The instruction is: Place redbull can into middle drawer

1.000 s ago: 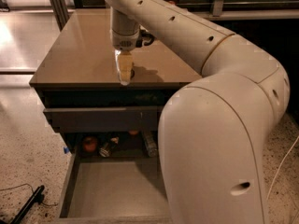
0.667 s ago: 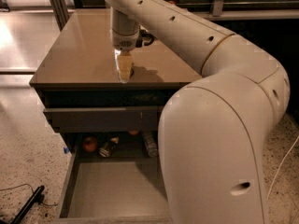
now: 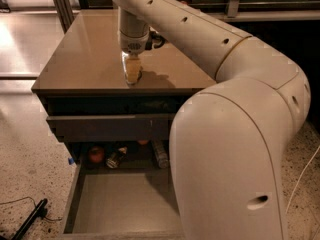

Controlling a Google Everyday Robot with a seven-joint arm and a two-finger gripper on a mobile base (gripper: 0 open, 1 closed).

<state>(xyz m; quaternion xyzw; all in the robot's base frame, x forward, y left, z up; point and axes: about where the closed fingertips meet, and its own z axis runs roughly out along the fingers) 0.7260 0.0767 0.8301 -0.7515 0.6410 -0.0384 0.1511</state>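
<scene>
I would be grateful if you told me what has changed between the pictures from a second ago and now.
The gripper has partly closed. The gripper still points down over the front part of the cabinet top, in the same spot as before, and the middle drawer stays pulled out below it.

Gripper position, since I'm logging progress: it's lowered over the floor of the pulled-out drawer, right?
Not quite. The gripper is lowered over the cabinet top, not over the floor of the pulled-out drawer. The camera view shows this.
</scene>
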